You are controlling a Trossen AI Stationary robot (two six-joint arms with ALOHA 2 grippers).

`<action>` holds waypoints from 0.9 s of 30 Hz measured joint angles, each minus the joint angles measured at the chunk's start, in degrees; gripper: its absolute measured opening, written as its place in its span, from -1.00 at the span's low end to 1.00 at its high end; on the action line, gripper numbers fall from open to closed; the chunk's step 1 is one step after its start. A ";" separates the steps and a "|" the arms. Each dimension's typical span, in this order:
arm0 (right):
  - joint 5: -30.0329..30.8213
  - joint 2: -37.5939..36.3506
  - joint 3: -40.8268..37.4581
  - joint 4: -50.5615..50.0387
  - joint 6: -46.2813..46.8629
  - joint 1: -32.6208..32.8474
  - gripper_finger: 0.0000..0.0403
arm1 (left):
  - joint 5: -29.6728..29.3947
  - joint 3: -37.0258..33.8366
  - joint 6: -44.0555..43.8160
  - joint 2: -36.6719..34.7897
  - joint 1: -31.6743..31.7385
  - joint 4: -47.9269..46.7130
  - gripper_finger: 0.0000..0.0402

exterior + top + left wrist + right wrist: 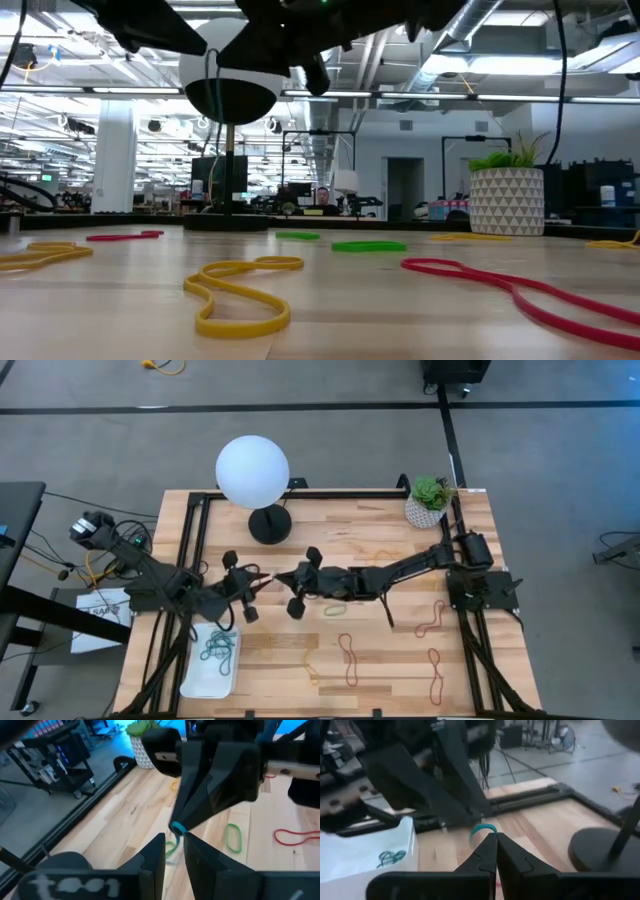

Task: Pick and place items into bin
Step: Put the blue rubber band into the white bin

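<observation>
The table (400, 660) is pale wood, with a globe lamp (253, 472) and a plant pot (428, 510) along its far edge. The bin (196, 672) sits at the near left corner, shallow and white, and already holds a tangle of teal and green bands (219, 648).

Both arms reach inward and meet above the middle of the table, a little left of centre, their tips almost touching. This looks like a hand-over, arranged because the bin lies on the left arm's side while most loose bands lie on the right.

The right end effector (495, 838) has its fingers pressed together on a small teal band (483, 828), which hangs down from the fingertips, clear of the wood. The left end effector (174, 840) faces it with a narrow gap between its fingers, and the same teal band (176, 827) sits just at that gap; whether the left fingers have bitten on it yet I cannot tell.

Scattered bands still wait: red loops (432, 618) on the right, another red one (349, 658) nearer the middle, a green one (334, 611) under the right arm, and a yellow one (238, 295) close to the low camera.
</observation>
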 joint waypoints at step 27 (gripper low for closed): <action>-16.54 -0.07 0.04 11.17 -3.39 -3.73 -1.00 | 1.87 0.00 1.49 0.00 2.93 0.00 -0.69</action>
